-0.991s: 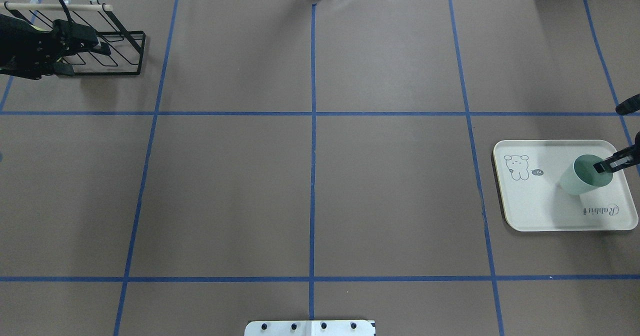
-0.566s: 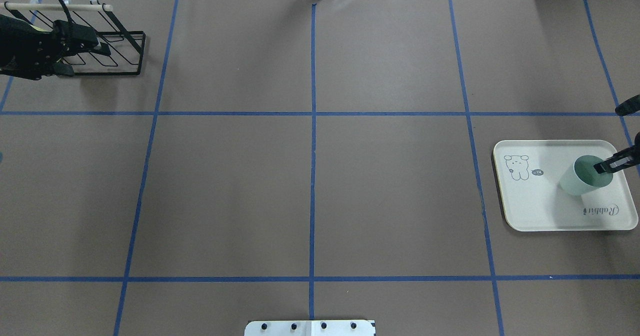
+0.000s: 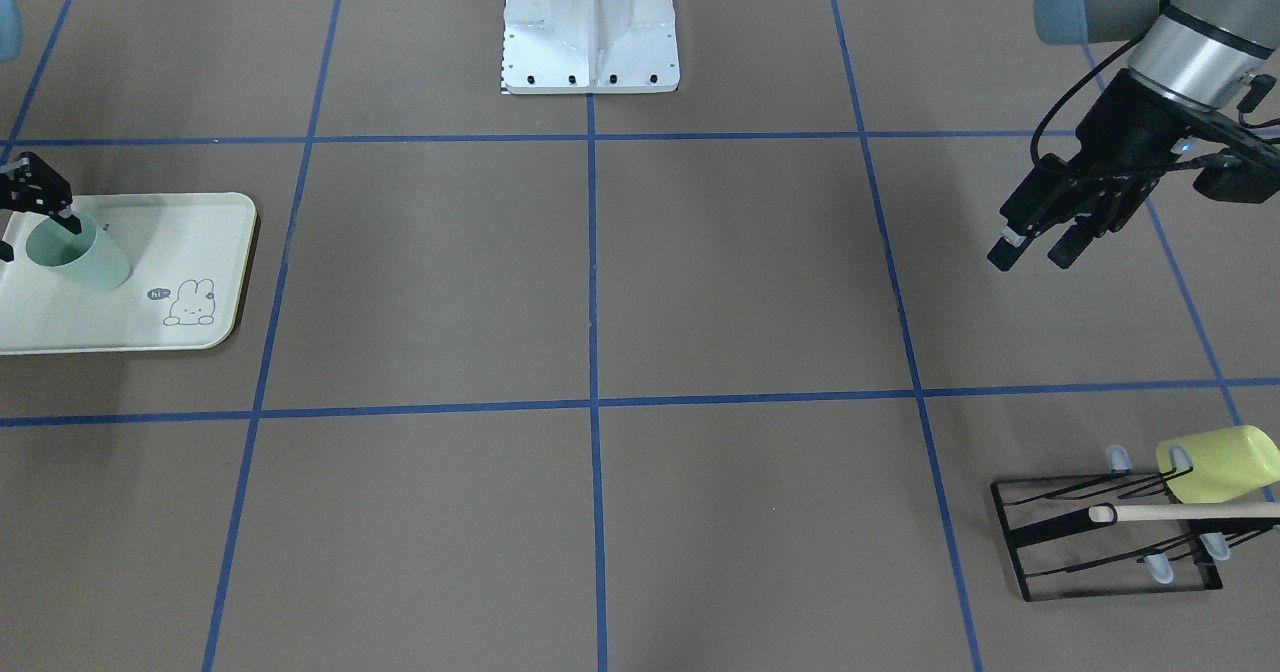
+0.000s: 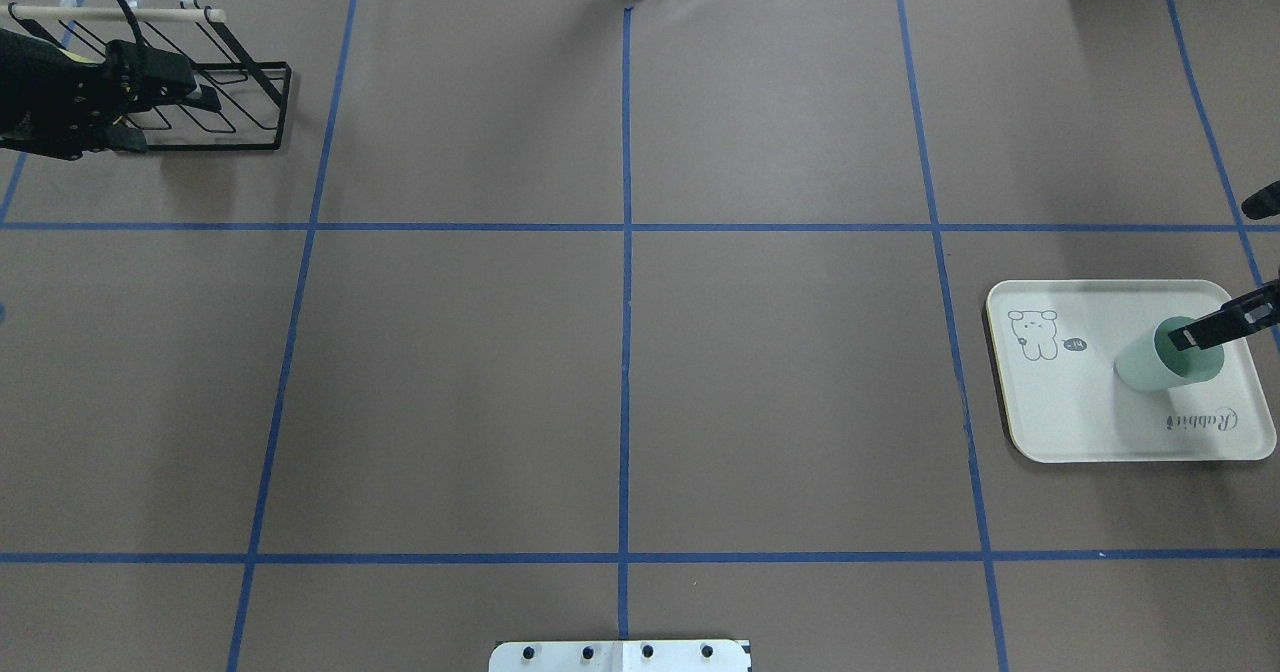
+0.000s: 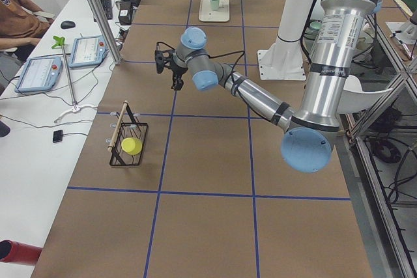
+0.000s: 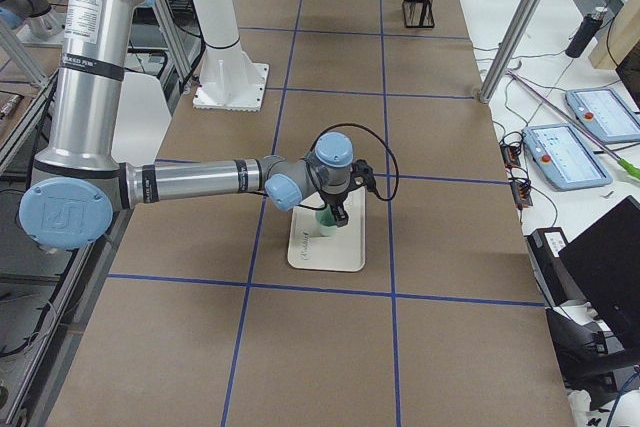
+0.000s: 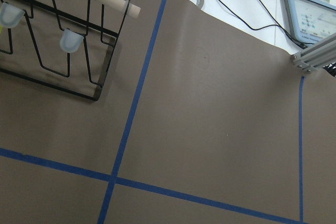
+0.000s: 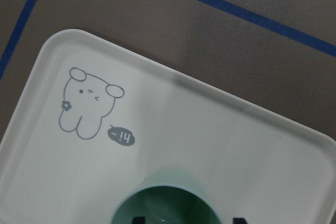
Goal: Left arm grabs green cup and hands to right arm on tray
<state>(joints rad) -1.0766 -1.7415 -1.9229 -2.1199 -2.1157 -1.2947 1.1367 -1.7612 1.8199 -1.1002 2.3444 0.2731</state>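
The pale green cup [image 4: 1140,364] stands upright on the cream rabbit tray [image 4: 1060,402] at the table's right end. It also shows in the front view [image 3: 95,264]. My right gripper [image 8: 188,220] is over the cup with its jaws apart. One finger [image 4: 1195,335] reaches inside the rim and the other is outside the wall. In the right wrist view the fingertips show only at the bottom edge. My left gripper [image 3: 1033,255] is open and empty, hovering near the wire rack at the far left.
A black wire rack [image 3: 1110,542] with a wooden rod holds a yellow-green cup [image 3: 1215,464] at the table's left end. The white robot base plate [image 3: 590,52] sits at the middle of the robot's side. Blue tape lines grid the brown table.
The green cup has sunk a little onto the tray. The right finger inside it has shifted away from the wall towards the cup's middle. The left arm has barely moved.
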